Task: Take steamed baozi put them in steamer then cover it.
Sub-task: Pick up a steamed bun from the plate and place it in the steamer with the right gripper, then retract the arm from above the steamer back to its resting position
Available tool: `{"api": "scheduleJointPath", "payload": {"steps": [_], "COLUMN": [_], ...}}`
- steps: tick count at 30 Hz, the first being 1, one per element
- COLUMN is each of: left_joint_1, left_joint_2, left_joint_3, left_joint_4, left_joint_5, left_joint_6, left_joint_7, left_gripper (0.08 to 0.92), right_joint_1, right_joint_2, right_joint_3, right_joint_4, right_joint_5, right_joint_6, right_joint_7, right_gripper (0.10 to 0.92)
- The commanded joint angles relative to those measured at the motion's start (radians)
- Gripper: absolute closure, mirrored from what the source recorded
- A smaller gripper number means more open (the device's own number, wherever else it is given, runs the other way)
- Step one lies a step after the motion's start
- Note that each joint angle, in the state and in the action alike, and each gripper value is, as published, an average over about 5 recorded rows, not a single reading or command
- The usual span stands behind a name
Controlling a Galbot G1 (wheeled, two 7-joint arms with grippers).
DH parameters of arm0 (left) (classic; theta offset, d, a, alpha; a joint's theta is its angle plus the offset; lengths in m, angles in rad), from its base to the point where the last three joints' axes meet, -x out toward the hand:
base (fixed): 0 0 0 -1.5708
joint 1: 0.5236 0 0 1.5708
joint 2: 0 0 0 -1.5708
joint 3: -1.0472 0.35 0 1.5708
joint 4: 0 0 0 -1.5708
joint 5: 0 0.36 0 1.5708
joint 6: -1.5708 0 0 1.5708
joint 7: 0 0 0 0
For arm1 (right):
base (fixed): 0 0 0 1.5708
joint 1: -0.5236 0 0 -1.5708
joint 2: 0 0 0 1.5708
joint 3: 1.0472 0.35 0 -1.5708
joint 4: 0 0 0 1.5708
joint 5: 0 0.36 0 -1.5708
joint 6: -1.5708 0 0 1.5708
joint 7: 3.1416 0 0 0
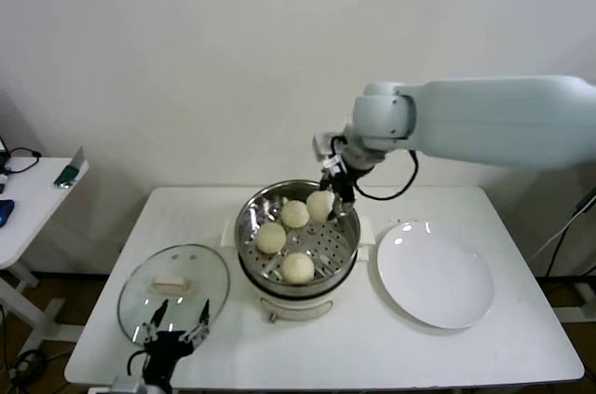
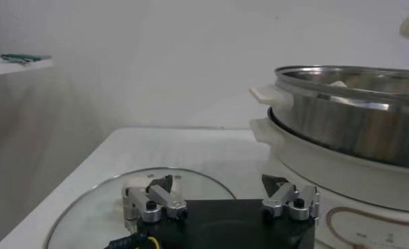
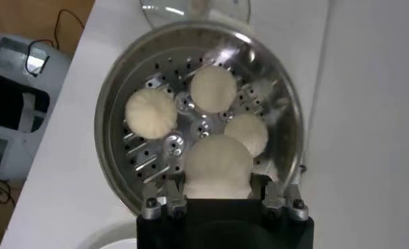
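The steamer stands mid-table, a shiny perforated basket on a cream pot base. Three steamed baozi lie in it. My right gripper is at the basket's back right, shut on a fourth baozi. In the right wrist view that baozi fills the space between the fingers. Whether it rests on the basket floor I cannot tell. The cover, a glass lid with a cream handle, lies flat at the front left. My left gripper hovers open over its near edge.
A flat white plate lies to the right of the steamer, with nothing on it. A second white table with small items stands at the far left. A white wall runs behind the table.
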Motion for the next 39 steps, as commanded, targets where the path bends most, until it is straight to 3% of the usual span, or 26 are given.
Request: {"api": "scheduleJointPath", "payload": {"steps": [1, 21, 29, 35, 39], "left_joint_1": [0.0, 0.0, 0.002, 0.008, 0.008], "left_joint_2": [-0.002, 0.002, 0.001, 0.005, 0.007], "left_joint_3": [0.002, 0.003, 0.002, 0.0, 0.001], "left_joint_4": [0.001, -0.001, -0.011, -0.026, -0.028], "left_joint_5": [0.001, 0.001, 0.001, -0.014, -0.016], "left_joint_6": [-0.001, -0.004, -0.001, 0.014, 0.014], "left_joint_7": [0.0, 0.0, 0.0, 0.002, 0.001], "left_gripper": [0.177, 0.177, 0.177, 0.177, 0.177], "right_joint_1": [-0.142, -0.239, -0.18, -0.125, -0.153], "right_joint_2": [0.052, 0.041, -0.004, -0.12, -0.247], "right_joint_3": [-0.008, 0.031, 0.054, 0.163, 0.283], "right_joint_4": [-0.008, -0.034, -0.025, -0.013, -0.001], "right_joint_5": [-0.086, -0.167, -0.152, -0.017, 0.08], "right_joint_6": [-0.057, -0.068, -0.01, 0.027, 0.003], "right_joint_7": [0.076, 0.114, 0.072, 0.046, 0.107], "right_gripper": [0.381, 0.375, 0.219, 0.203, 0.202]}}
